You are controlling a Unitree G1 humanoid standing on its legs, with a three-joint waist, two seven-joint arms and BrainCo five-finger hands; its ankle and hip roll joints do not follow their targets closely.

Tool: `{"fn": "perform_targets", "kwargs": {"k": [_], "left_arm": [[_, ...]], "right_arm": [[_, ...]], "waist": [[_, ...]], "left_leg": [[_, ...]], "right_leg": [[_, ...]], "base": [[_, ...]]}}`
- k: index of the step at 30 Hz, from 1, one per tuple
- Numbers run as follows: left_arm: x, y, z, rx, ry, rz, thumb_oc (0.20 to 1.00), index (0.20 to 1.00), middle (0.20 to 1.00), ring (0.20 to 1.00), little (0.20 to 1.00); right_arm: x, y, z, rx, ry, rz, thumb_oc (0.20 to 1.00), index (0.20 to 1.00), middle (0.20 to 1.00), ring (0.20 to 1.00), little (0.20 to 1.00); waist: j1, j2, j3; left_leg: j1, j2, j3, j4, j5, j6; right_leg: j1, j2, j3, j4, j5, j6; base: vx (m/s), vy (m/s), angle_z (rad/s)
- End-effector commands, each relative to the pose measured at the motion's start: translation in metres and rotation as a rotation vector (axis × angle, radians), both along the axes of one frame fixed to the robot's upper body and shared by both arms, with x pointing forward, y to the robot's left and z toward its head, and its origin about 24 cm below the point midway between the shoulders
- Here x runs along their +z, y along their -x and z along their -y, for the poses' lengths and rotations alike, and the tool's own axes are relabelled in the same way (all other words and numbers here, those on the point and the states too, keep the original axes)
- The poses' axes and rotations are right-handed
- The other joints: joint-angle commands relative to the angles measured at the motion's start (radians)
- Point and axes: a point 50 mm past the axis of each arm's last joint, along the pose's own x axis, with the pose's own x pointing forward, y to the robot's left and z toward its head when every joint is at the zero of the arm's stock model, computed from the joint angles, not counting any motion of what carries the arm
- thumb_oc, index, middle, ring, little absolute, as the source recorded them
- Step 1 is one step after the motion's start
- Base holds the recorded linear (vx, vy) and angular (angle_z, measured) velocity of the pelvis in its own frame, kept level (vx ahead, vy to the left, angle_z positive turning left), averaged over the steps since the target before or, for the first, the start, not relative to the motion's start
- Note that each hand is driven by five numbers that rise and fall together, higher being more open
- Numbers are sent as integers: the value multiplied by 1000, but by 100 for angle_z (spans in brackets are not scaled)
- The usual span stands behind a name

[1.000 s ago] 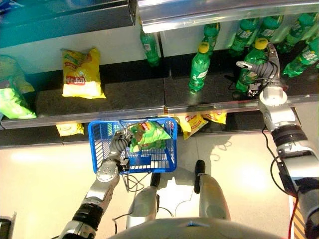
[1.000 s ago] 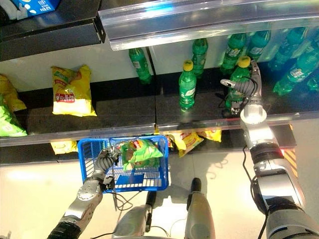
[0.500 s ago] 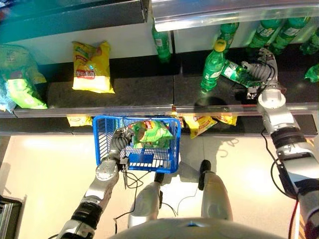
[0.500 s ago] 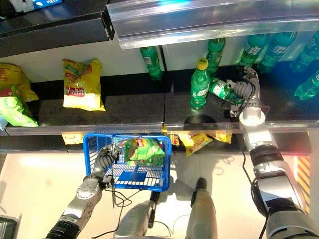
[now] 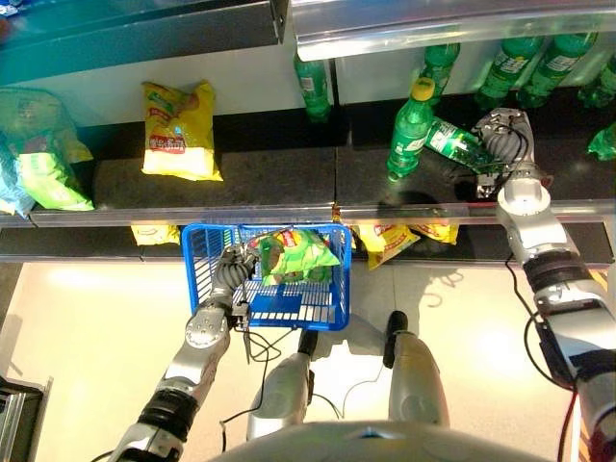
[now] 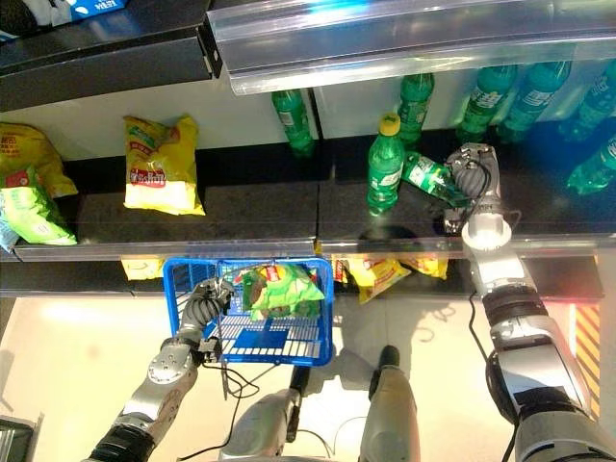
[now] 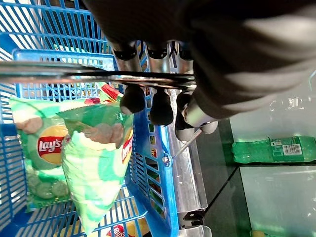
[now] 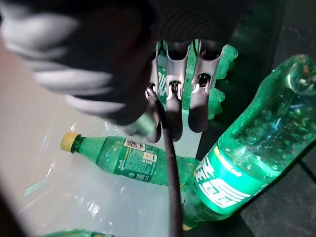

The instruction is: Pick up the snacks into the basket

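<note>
Holding: blue basket (image 5: 197, 252) is kept under the shelf edge by the left hand (image 5: 229, 272), fingers curled round its metal handle (image 7: 74, 75), so items can be dropped straight in.
Snacks: green chip bags (image 5: 300, 256) are already lying in the basket; a yellow bag (image 5: 180, 130) is left on the shelf (image 5: 260, 183).
Reaching: right hand (image 5: 503, 137) is up at a tipped green bottle (image 5: 454, 143), fingers curled shut beside it, probably for lifting.
Odd bit: a drink is being reached for, not a snack.
</note>
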Motion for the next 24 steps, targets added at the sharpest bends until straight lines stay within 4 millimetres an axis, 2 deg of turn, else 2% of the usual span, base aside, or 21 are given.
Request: {"fn": "perform_targets", "kwargs": {"k": [1,7,24], "left_arm": [[70,-21,0,-33,29,359,200,200,200,200,200],[69,-20,-1,-38,36,355,200,200,200,200,200],[70,-23,7,-83,57,355,200,200,200,200,200]], "right_arm": [[20,5,-2,51,73,84,1000,1000,1000,1000,1000],[10,10,2,61,66,49,1000,1000,1000,1000,1000],[4,-3,-29,167,140,-12,1000,1000,1000,1000,1000]], "waist": [[-3,-27,-50],[-7,-28,-50],[6,-14,-43]], "left_leg": [[47,-58,33,-16,-49,53],[50,-58,39,-21,-50,54],[47,-57,30,-21,-46,48]], "right_leg": [[107,13,75,-93,-9,62],[101,15,86,-95,-7,64],[94,9,80,-79,-16,64]], "base": [[0,0,0],[0,0,0],[0,-1,0]]}}
